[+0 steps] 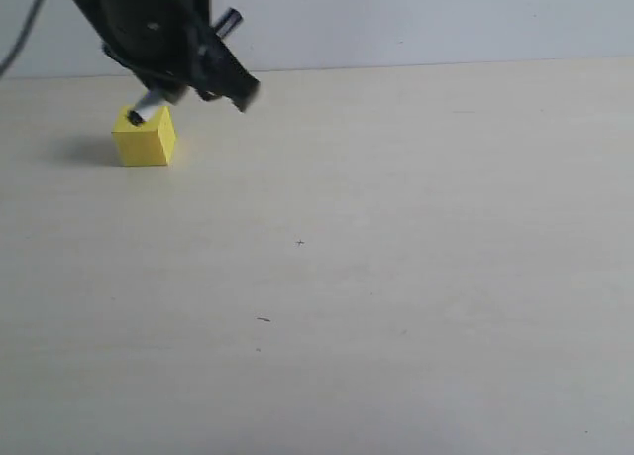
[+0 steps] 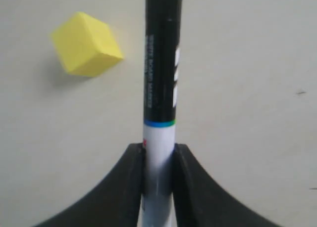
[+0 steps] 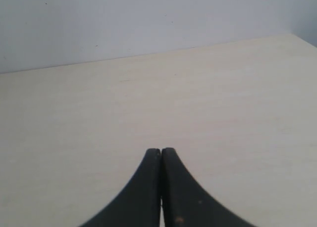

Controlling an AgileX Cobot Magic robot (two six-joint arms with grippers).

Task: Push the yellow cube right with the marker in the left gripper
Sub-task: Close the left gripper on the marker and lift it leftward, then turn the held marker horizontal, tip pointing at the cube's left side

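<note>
The yellow cube [image 1: 145, 138] sits on the table at the far left. My left gripper [image 1: 230, 88] hangs high above and to the right of it, shut on the marker [image 1: 144, 109]. The marker's white end with its black tip shows at the cube's top edge; they do not touch. In the left wrist view the fingers [image 2: 130, 172] clamp the white barrel of the marker [image 2: 161, 64], and the yellow cube [image 2: 86, 44] lies beside the black cap with a gap between them. My right gripper [image 3: 161, 151] is shut and empty, over bare table.
A pale wooden table [image 1: 396, 227] stretches to the right of the cube, with a few tiny dark specks [image 1: 263, 319]. A light wall [image 1: 446, 19] closes the back. A black cable [image 1: 22, 34] loops at the upper left.
</note>
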